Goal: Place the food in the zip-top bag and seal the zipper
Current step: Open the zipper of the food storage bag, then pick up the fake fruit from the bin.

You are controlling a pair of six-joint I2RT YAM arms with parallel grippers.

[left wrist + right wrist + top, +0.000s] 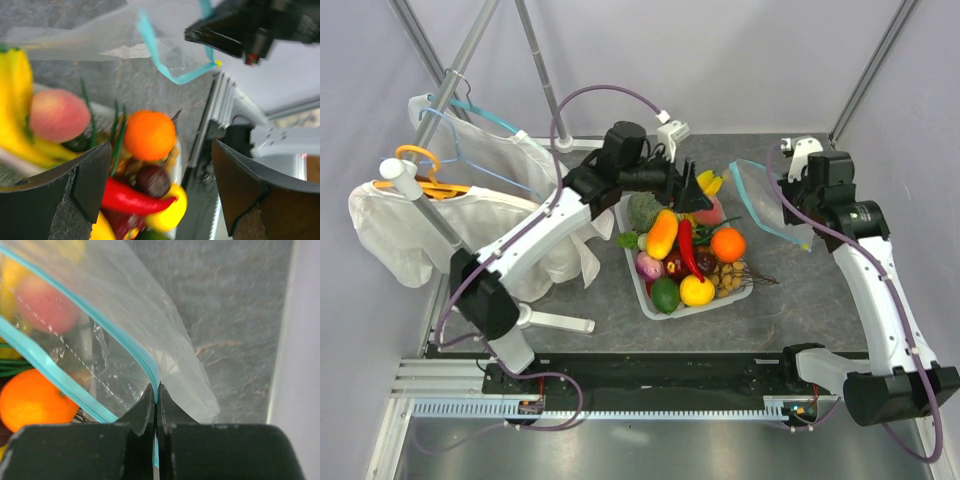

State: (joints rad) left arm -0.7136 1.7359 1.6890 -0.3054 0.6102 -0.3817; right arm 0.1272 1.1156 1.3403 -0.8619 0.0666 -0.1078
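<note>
Right gripper (156, 390), lower centre of its wrist view, is clenched on the zipper (125, 346) of the zip-top bag (170, 335); left gripper (160, 167) gapes wide, released, framing the orange (150, 135).

Clear crinkly plastic zip-top bag (125, 315), glossy smooth orange (728, 244), white plastic tray (636, 275), matt grey tabletop (800, 300), soft white cloth (395, 235)

Your tray (633, 265) sits in the middle of the table (800, 300) with the food (688, 255) piled in it; the orange (728, 244) is on the tray's right side, nearest the zip-top bag (765, 205); that bag is held up just right of the tray, pinched at the zipper (125, 347) by your right gripper (156, 392); your left gripper (690, 188) hovers over the tray's far end; clothes on hangers (440, 215) sit way off left.
</note>
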